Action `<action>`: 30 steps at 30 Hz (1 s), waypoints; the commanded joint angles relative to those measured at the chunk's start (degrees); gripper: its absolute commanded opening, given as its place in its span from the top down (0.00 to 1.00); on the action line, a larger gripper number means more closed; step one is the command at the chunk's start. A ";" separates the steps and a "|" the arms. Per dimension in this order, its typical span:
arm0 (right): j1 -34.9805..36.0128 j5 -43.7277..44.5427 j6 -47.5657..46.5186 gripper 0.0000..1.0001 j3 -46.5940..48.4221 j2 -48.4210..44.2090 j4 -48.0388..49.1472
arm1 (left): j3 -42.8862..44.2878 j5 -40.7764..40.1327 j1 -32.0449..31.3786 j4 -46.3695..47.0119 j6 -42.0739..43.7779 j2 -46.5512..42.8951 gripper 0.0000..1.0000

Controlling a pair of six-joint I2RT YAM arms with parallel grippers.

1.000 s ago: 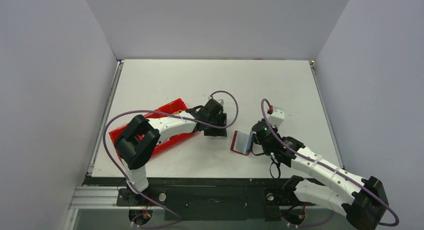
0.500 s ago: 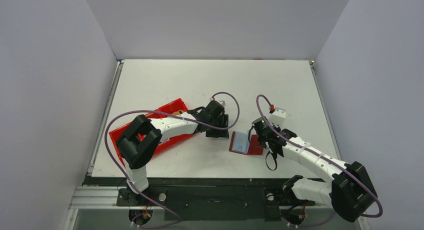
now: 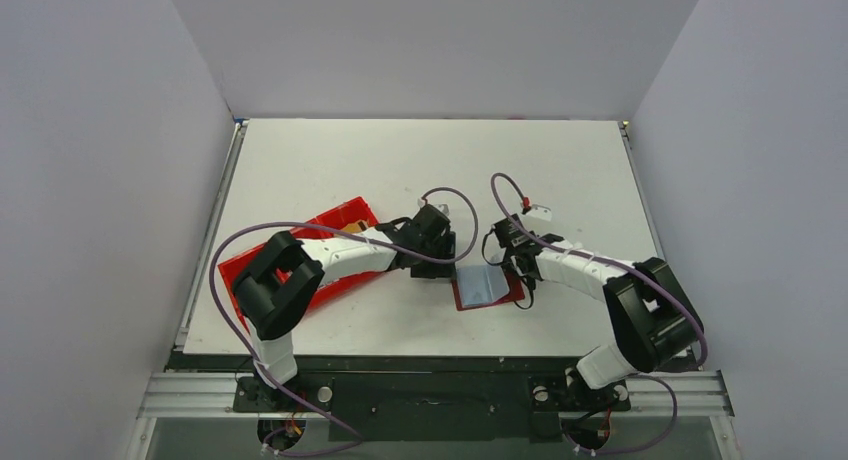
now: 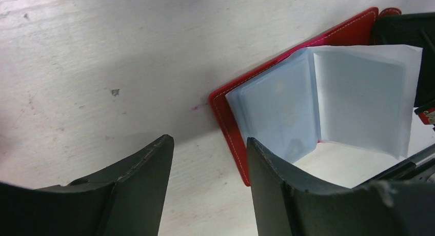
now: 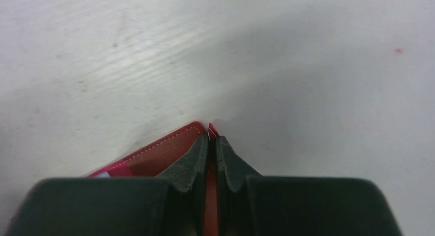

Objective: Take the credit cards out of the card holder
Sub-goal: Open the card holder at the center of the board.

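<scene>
The card holder (image 3: 487, 287) lies open on the table, dark red cover down, pale blue-grey sleeves up. In the left wrist view the card holder (image 4: 287, 107) shows two sleeve pages, and no credit cards can be made out in them. My left gripper (image 3: 437, 266) is open and empty just left of the holder; in its own view the left gripper (image 4: 209, 141) has the holder's near red corner beside its right finger. My right gripper (image 3: 516, 267) is at the holder's far right edge; in its own view the right gripper (image 5: 212, 137) is shut on the edge of the red cover.
A bright red compartment tray (image 3: 232, 268) lies at the left under my left arm, with a small tan thing (image 3: 352, 224) at its far end. Purple cables loop over both arms. Grey walls stand on three sides of the white table.
My right arm swung left, and the card holder went from standing half-folded to lying open and flat, nearer the left gripper. The left gripper barely moved.
</scene>
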 commanded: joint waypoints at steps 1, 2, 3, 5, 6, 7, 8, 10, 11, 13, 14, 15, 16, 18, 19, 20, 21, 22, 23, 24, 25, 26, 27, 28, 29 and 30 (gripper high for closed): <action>4.81 -3.89 -1.25 1.00 4.17 4.94 6.12 | -2.27 -3.84 0.18 0.49 -2.01 -3.56 0.48; 5.82 -3.93 -0.89 1.00 4.75 5.66 6.20 | -2.61 -4.47 0.27 0.35 -2.43 -4.17 0.48; 7.71 -4.02 -0.55 1.00 5.78 6.96 6.16 | -3.27 -4.75 0.41 0.26 -2.59 -4.41 0.49; 10.52 -4.44 1.31 1.00 6.62 8.18 6.34 | -4.58 -6.24 0.84 -0.07 -3.17 -5.58 0.50; 11.49 -4.88 2.92 1.00 6.59 8.33 6.53 | -5.73 -6.51 1.19 -0.09 -3.51 -6.52 0.50; 13.33 -5.11 3.86 1.00 6.17 8.42 7.15 | -6.23 -6.90 1.44 -0.14 -3.65 -7.12 0.50; 14.12 -5.77 5.33 1.00 5.41 8.45 7.50 | -7.38 -7.02 1.84 -0.11 -3.70 -8.20 0.50; 17.11 -6.32 7.04 1.00 4.26 8.75 8.70 | -8.77 -7.29 2.34 -0.36 -3.75 -9.84 0.51; 17.55 -6.27 7.33 1.00 3.87 9.05 9.07 | -9.20 -7.64 2.41 -0.54 -3.72 -10.32 0.50; 17.87 -6.27 7.80 1.00 2.64 8.85 9.60 | -10.32 -8.15 2.49 -0.74 -3.83 -11.70 0.51; 17.69 -6.07 7.86 1.00 1.82 8.45 9.69 | -10.82 -8.22 2.52 -0.82 -3.82 -12.49 0.51; 17.53 -5.88 7.87 1.00 1.42 7.29 9.74 | -11.02 -8.40 2.54 -1.03 -3.71 -12.78 0.51; 17.03 -5.88 7.70 1.00 0.94 6.57 9.67 | -11.26 -8.43 2.49 -1.18 -3.67 -13.27 0.51; 16.01 -5.95 7.21 0.94 1.02 3.98 8.31 | -11.31 -8.47 2.56 -1.43 -3.35 -14.04 0.51; 15.77 -5.85 6.61 0.89 1.28 2.15 7.69 | -11.26 -8.37 2.50 -1.45 -2.92 -14.34 0.51; 15.47 -5.60 6.28 0.87 2.21 0.55 6.03 | -10.99 -8.20 2.44 -1.48 -2.57 -14.37 0.50; 15.37 -4.88 5.63 0.83 2.76 -0.19 5.18 | -10.71 -7.82 2.31 -1.76 -1.93 -14.19 0.51; 15.28 -4.41 5.30 0.81 4.00 -1.75 3.40 | -9.84 -7.49 2.31 -1.99 -1.68 -14.12 0.51; 15.31 -3.64 4.75 0.76 5.15 -2.52 2.60 | -8.94 -7.27 2.17 -2.55 -1.09 -13.84 0.51; 15.28 -3.08 4.51 0.73 5.59 -4.00 1.29 | -8.54 -7.11 2.10 -2.87 -0.86 -13.68 0.51; 15.33 -2.76 4.07 0.67 6.54 -4.75 0.66 | -7.80 -7.04 1.99 -3.34 -0.41 -13.51 0.51; 15.34 -2.28 3.91 0.61 6.94 -6.08 -0.47 | -7.44 -6.87 1.92 -3.61 -0.17 -13.38 0.51; 15.26 -2.10 3.50 0.59 7.66 -6.66 -0.93 | -6.91 -6.83 1.81 -4.06 0.19 -13.07 0.51; 15.26 -1.79 3.32 0.56 8.03 -7.70 -1.75 | -6.65 -6.84 1.75 -4.69 0.45 -12.90 0.51; 15.21 -1.68 3.07 0.55 8.57 -8.18 -2.09 | -6.16 -6.91 1.61 -4.99 0.61 -12.66 0.50; 15.15 -1.31 3.01 0.54 8.75 -9.26 -2.74 | -6.05 -6.99 1.56 -5.30 0.86 -12.56 0.50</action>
